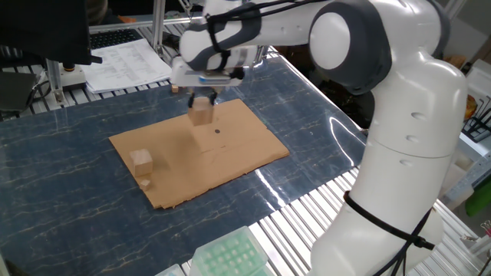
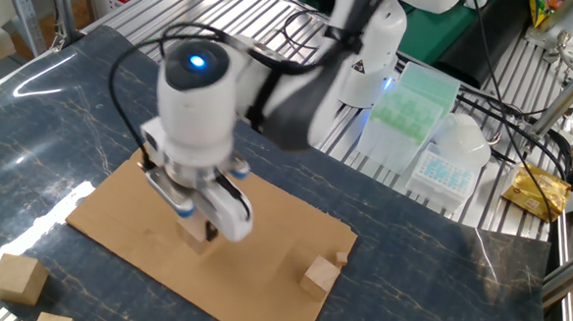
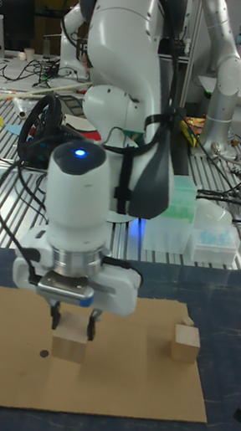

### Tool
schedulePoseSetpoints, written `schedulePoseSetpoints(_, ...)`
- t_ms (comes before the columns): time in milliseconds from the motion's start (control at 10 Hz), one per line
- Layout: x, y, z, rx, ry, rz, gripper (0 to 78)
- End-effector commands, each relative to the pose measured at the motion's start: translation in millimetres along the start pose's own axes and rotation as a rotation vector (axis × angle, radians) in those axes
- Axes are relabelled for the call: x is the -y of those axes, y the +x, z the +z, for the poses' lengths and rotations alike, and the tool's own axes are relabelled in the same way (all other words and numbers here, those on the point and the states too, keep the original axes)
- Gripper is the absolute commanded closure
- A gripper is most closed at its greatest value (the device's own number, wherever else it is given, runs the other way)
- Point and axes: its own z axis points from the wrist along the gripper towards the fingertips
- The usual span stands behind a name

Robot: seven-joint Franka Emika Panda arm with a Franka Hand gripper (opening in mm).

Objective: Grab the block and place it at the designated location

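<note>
My gripper [image 1: 202, 106] is shut on the block [image 1: 202, 115], a plain tan wooden cube held well above the brown cardboard sheet [image 1: 230, 157]. The black dot of the designated location [image 1: 217, 129] lies on the sheet a little to the right of and nearer than the block. In the tall fixed view the gripper [image 3: 71, 332] holds the block [image 3: 69, 349] just right of the dot [image 3: 44, 351]. In the other fixed view the block [image 2: 196, 232] shows partly under the fingers, and the dot is hidden there.
A mid-sized tan cube [image 1: 141, 161] and a tiny tan cube [image 1: 144, 182] rest on the sheet's left part. Two more wooden blocks [image 2: 15, 277] lie off the sheet. A green rack [image 1: 230, 257] stands at the near edge, and pipette boxes [image 2: 417, 103] stand beyond the sheet.
</note>
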Motion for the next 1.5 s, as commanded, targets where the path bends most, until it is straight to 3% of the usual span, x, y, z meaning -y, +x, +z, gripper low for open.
schedulePoseSetpoints(100, 28.0, -1.9, 0.4, 0.01, -0.002, -0.06, 75.6)
schedulePoseSetpoints(1000, 28.0, -1.9, 0.6, -0.015, 0.003, -0.025, 75.6)
schedulePoseSetpoints(1200, 28.0, -1.9, 0.6, -0.024, 0.016, 0.015, 75.6)
schedulePoseSetpoints(1300, 28.0, -1.9, 0.6, -0.042, 0.013, 0.119, 75.6)
schedulePoseSetpoints(1500, 29.6, -0.6, 1.0, -0.035, 0.011, 0.131, 75.6)
